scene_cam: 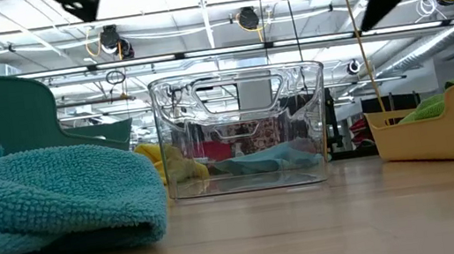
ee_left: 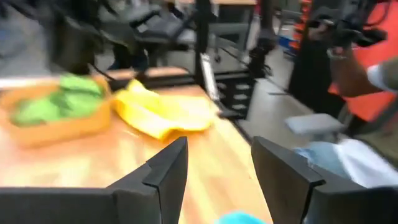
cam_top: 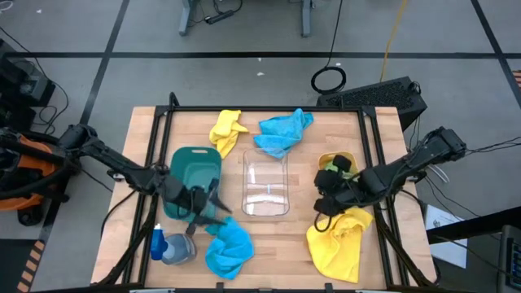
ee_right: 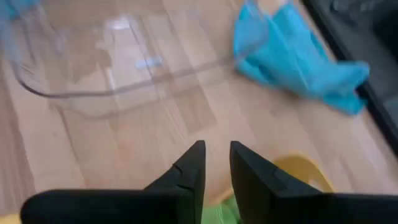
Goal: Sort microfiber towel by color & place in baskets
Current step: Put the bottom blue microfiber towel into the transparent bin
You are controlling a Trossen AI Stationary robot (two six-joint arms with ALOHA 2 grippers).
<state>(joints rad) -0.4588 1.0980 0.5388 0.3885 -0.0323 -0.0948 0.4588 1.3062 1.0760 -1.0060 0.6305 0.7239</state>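
Three baskets stand in a row: dark green [cam_top: 195, 172], clear [cam_top: 267, 185] and orange-yellow [cam_top: 340, 163], the last with a green towel [ee_right: 227, 211] inside. A yellow towel [cam_top: 226, 130] and a blue towel [cam_top: 283, 130] lie at the far side. Another blue towel [cam_top: 228, 248] and another yellow towel [cam_top: 340, 242] lie near the front. My left gripper [ee_left: 217, 149] hovers open between the green basket and the near blue towel, holding nothing. My right gripper [ee_right: 216, 163] hangs above the orange-yellow basket, its fingers a narrow gap apart with nothing between them.
A blue-capped spray bottle [cam_top: 167, 247] lies at the near left corner, beside the near blue towel. A black frame [cam_top: 269, 110] runs along the table's sides. A person sits beyond the table's front edge.
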